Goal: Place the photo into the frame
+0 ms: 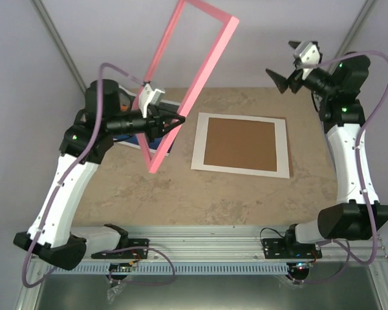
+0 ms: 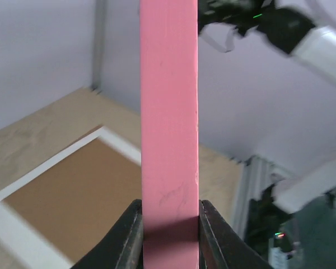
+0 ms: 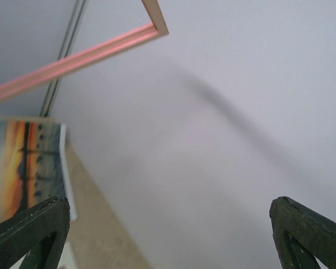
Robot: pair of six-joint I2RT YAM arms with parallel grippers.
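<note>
My left fingers (image 1: pixel 174 123) are narrowed onto one long rail of the pink frame (image 1: pixel 208 71). In the left wrist view a dark finger presses each side of that rail. From the grip the frame rises steeply up and away toward the back wall. It stands on edge and tilted, with its lower corner hanging just below my fingers, over the counter (image 1: pixel 181 194).

My right fingers (image 1: pixel 291 64) are spread wide and hold nothing. They are raised well above the far right side of the counter and are well apart from the frame.

The photo (image 3: pixel 25 162) lies flat on the counter beneath my left fingers and forearm, its sunset side facing up. From above, much of it is hidden by my arm. My right wrist camera sees it far off to the left, under the frame's upper rail.

A brown board (image 1: pixel 240 143) with a white border lies flat just to the right of my left fingers. It is below and in front of my right fingers, and nothing touches it.
</note>
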